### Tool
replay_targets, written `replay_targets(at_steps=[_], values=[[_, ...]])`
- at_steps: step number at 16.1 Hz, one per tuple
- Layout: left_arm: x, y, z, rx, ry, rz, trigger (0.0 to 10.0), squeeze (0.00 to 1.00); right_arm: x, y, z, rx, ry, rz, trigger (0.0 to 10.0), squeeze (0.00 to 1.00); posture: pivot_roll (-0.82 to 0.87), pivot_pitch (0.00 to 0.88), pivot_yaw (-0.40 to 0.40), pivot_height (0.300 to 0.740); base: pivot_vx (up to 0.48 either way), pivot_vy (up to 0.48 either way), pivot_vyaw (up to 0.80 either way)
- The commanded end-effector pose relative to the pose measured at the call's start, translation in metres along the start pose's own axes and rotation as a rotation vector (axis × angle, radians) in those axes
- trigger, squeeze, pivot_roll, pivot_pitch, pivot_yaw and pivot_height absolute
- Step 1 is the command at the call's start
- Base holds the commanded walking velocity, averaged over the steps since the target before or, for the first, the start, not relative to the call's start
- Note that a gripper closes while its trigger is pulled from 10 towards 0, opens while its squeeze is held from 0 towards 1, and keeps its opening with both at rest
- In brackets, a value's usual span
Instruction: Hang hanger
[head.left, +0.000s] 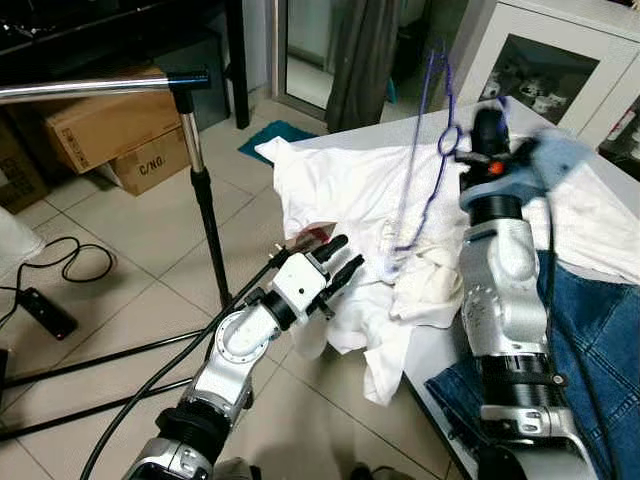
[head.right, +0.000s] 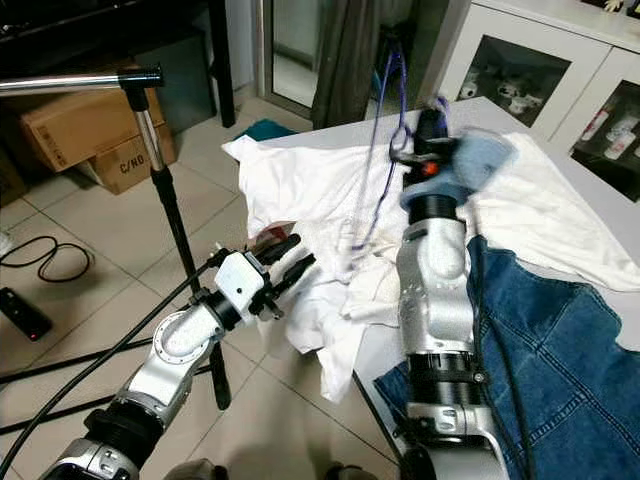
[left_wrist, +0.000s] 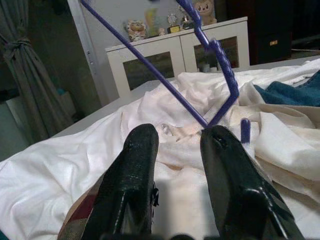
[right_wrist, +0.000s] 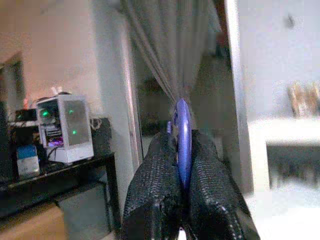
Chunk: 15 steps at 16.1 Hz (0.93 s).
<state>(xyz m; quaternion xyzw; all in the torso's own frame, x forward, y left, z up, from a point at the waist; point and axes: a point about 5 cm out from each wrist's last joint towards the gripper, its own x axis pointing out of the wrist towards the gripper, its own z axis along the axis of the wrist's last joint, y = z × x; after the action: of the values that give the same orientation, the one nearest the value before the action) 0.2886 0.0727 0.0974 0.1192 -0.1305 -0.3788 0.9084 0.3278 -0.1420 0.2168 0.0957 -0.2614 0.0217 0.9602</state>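
A thin purple hanger (head.left: 415, 160) hangs in the air over a heap of white clothes (head.left: 340, 180) on the table. My right gripper (head.left: 487, 128) is raised over the table and shut on the hanger's upper part, and the purple wire (right_wrist: 182, 145) sits pinched between its fingers. The hanger's lower corner (left_wrist: 220, 112) dangles just above the cloth. My left gripper (head.left: 340, 262) stands open at the table's near-left edge, pointing at that corner with nothing between its fingers. A metal clothes rail (head.left: 100, 87) on a black stand (head.left: 205, 200) runs at the upper left, apart from both grippers.
Blue jeans (head.left: 590, 320) lie on the table's right side. Cardboard boxes (head.left: 110, 130) sit behind the rail stand. Black cables (head.left: 70, 265) trail over the tiled floor at the left. A white glass-door cabinet (head.left: 560, 70) and a grey curtain (head.left: 360, 60) stand beyond the table.
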Motion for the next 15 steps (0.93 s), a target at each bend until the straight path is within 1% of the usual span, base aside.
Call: replay_targets(at_steps=[1,3,5,6,7,9,10,11,13,14,15], values=[[0.003,0.000,0.004,-0.001,-0.016,0.000,10.0,0.00,-0.002,0.002,0.003,-0.060,-0.030,0.032,10.0,0.00,0.08,0.030,-0.072,0.740,0.000,0.000,0.00],[0.003,-0.001,0.004,-0.001,-0.017,0.000,10.0,0.00,-0.007,0.003,-0.001,-0.142,-0.043,0.060,10.0,0.00,0.08,0.034,-0.073,0.740,0.000,0.000,0.00],[0.003,-0.002,0.005,-0.004,-0.020,0.000,10.0,0.00,-0.013,0.003,-0.008,-0.253,-0.049,0.092,10.0,0.00,0.08,0.039,-0.076,0.740,0.000,0.000,0.00],[0.003,-0.002,0.005,-0.004,-0.020,0.000,10.0,0.00,-0.014,0.003,-0.009,-0.266,-0.051,0.099,10.0,0.00,0.08,0.039,-0.076,0.740,0.000,0.000,0.00],[0.003,-0.002,0.005,-0.004,-0.020,-0.001,10.0,0.00,-0.015,0.002,-0.010,-0.315,-0.057,0.111,10.0,0.00,0.08,0.041,-0.076,0.740,0.000,0.000,0.00],[0.003,-0.003,0.005,-0.004,-0.018,0.000,10.0,0.00,-0.019,-0.002,-0.018,-0.464,-0.057,0.133,10.0,0.00,0.08,0.041,-0.077,0.740,0.000,0.000,0.00],[0.003,-0.002,0.005,-0.003,-0.017,0.000,10.0,0.00,-0.019,-0.005,-0.020,-0.524,-0.062,0.137,10.0,0.00,0.08,0.041,-0.077,0.740,0.000,0.000,0.00],[0.003,-0.002,0.005,-0.002,-0.017,0.002,10.0,0.00,-0.019,-0.006,-0.020,-0.566,-0.071,0.134,10.0,0.00,0.08,0.041,-0.077,0.740,0.000,0.000,0.00],[0.003,-0.001,0.005,-0.001,-0.017,0.004,10.0,0.00,-0.018,-0.007,-0.019,-0.599,-0.083,0.136,10.0,0.00,0.08,0.041,-0.077,0.740,0.000,0.000,0.00],[0.003,-0.001,0.005,0.000,-0.018,0.005,10.0,0.00,-0.017,-0.009,-0.019,-0.654,-0.103,0.120,10.0,0.00,0.09,0.041,-0.077,0.740,0.000,0.000,0.00],[0.003,-0.001,0.005,0.000,-0.018,0.005,10.0,0.00,-0.017,-0.010,-0.019,-0.663,-0.106,0.115,10.0,0.00,0.09,0.041,-0.077,0.740,0.000,0.000,0.00]])
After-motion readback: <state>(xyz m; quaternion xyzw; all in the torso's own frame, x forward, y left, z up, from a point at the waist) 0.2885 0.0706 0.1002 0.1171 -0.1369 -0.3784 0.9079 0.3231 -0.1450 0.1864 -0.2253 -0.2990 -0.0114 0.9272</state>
